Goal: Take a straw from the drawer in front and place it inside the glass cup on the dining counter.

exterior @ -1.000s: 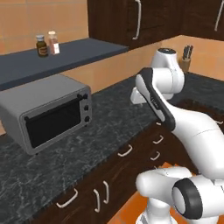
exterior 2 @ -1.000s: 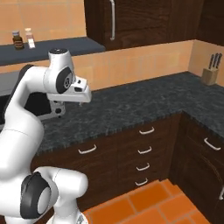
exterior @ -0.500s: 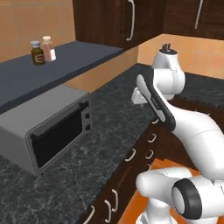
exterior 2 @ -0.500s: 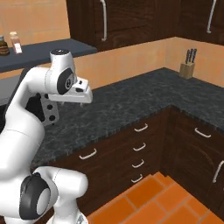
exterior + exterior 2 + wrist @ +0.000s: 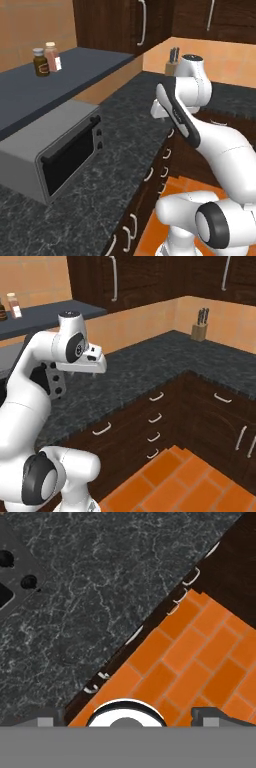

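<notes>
in the left base view the white arm is rising from the lower right and bending over the dark grey speckled counter (image 5: 115,165); the gripper (image 5: 159,111) is hanging over the counter's near edge, its fingers hidden behind the hand; a grey microwave (image 5: 52,150) is sitting on the counter to the left; two spice jars (image 5: 46,58) are standing on a dark shelf (image 5: 60,75) above it; a knife block (image 5: 173,61) is standing in the far corner; drawers with curved silver handles (image 5: 163,171) are lining the counter's front, all closed.

in the right base view the arm is rising from the lower left; the gripper (image 5: 86,372) is pointing down over the counter (image 5: 150,371); the stack of closed drawers (image 5: 156,417) is sitting below, right of the arm; the knife block (image 5: 200,326) is standing far right.

in the hand view the two finger tips (image 5: 46,721) are standing wide apart at the bottom corners, pinching nothing; the counter, a corner of the microwave (image 5: 12,577), the drawer handles (image 5: 189,581) and orange floor tiles (image 5: 200,657) are lying below.
</notes>
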Controlling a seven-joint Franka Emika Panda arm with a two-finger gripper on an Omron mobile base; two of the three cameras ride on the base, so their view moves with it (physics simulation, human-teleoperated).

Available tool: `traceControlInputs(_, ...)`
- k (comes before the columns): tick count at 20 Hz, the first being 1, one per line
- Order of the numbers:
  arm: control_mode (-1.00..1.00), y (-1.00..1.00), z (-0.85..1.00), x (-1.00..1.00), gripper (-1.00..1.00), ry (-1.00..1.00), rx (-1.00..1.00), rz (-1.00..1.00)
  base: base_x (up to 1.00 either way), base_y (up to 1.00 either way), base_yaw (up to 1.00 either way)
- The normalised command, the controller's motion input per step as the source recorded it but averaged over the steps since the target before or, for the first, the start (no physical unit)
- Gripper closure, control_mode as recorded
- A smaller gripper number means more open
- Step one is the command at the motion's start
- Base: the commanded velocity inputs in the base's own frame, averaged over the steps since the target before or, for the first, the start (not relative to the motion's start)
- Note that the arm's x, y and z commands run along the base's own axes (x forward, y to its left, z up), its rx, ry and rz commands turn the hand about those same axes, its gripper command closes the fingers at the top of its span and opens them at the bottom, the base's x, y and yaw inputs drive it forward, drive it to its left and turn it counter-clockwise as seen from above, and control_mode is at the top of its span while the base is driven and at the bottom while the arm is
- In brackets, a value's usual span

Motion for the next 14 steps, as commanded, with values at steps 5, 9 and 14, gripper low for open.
traceControlInputs(5,1.0,0.0,0.0,0.0,-1.0,0.0,0.0,0.0,-0.04,0.57,-0.22)
traceControlInputs(9,-1.0,-0.04,-0.5,0.08,-1.0,-0.12,0.16,-0.04,0.05,0.08,-0.04)
traceControlInputs(14,-1.0,-0.82,-0.99,-0.33,-1.0,-0.34,0.39,0.03,0.0,0.0,0.0)
